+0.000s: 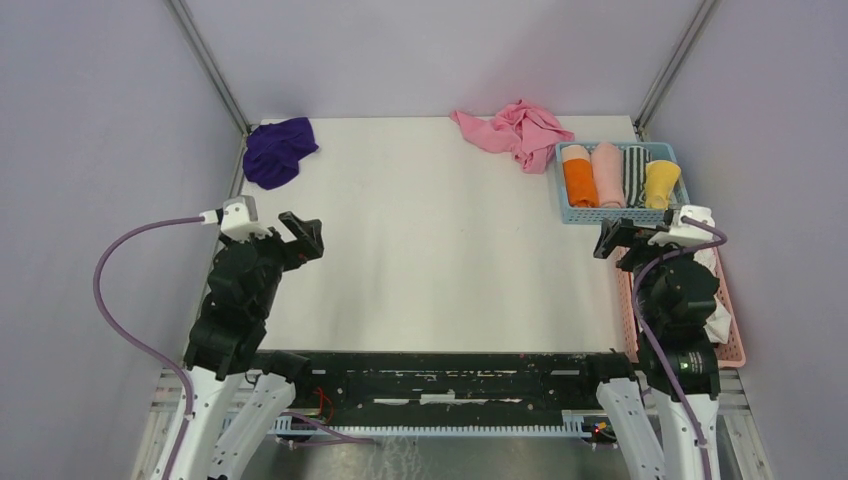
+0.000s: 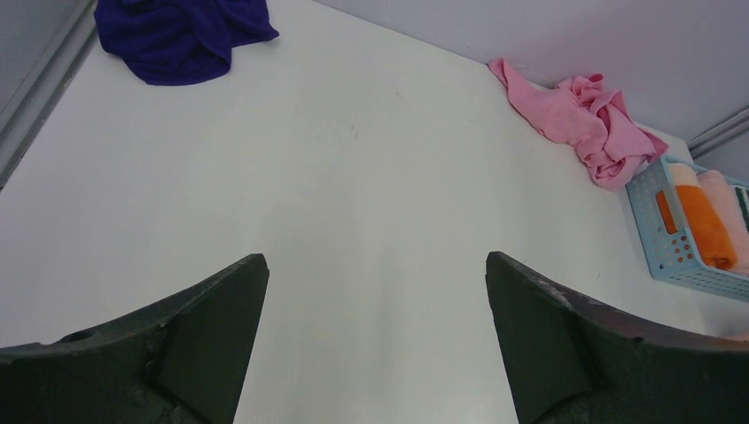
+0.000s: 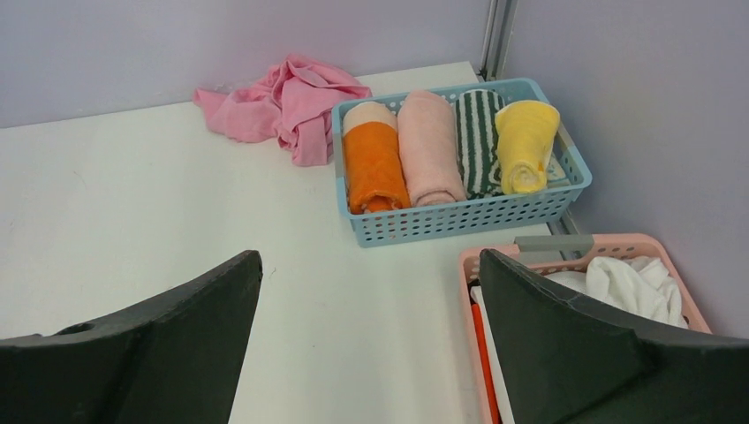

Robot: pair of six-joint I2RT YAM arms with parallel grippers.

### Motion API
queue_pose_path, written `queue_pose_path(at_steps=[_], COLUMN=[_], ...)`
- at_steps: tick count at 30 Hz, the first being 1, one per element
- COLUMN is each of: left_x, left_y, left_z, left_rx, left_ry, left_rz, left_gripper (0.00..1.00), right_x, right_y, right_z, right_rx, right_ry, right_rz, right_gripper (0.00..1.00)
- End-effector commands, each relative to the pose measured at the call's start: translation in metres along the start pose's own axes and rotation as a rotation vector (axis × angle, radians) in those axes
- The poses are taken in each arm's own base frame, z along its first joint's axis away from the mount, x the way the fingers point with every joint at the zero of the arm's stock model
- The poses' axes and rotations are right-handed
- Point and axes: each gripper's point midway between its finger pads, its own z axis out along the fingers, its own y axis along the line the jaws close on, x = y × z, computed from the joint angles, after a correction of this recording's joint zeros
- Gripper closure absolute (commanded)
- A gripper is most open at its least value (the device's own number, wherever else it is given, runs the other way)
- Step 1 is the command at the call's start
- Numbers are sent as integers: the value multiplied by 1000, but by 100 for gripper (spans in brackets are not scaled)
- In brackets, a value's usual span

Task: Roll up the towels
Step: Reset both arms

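Observation:
A purple towel (image 1: 278, 150) (image 2: 181, 35) lies crumpled at the table's far left corner. A pink towel (image 1: 515, 130) (image 3: 283, 106) lies bunched at the far edge, just left of the blue basket (image 1: 615, 215) (image 3: 459, 221). In that basket lie rolled towels side by side: orange (image 3: 373, 163), pale pink (image 3: 428, 146), striped (image 3: 477, 132) and yellow (image 3: 523, 146). My left gripper (image 1: 300, 235) (image 2: 375, 265) hovers open over bare table at the near left, holding nothing. My right gripper (image 1: 612, 238) (image 3: 369, 261) is open and empty at the near right, short of the blue basket.
A pink basket (image 1: 735, 345) (image 3: 565, 252) with white fabric (image 3: 631, 283) and an orange item sits at the right edge, beside my right arm. Grey walls and metal posts close in the table's far corners. The white tabletop (image 1: 440, 250) stretches between the arms.

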Motion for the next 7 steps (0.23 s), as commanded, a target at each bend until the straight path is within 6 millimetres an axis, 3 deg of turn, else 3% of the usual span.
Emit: queue_pose_path(at_steps=[1, 7], left_x=[-16, -16], left_y=[1, 3], left_z=[1, 6], left_rx=[-10, -25], left_ry=[-88, -99], left_rz=[-44, -44], left_gripper=[1, 1], right_x=[7, 12], right_y=[-5, -3], right_z=[-5, -9], right_rx=[31, 19], right_ry=[-33, -53], right_rz=[30, 23], right_gripper=[0, 0])
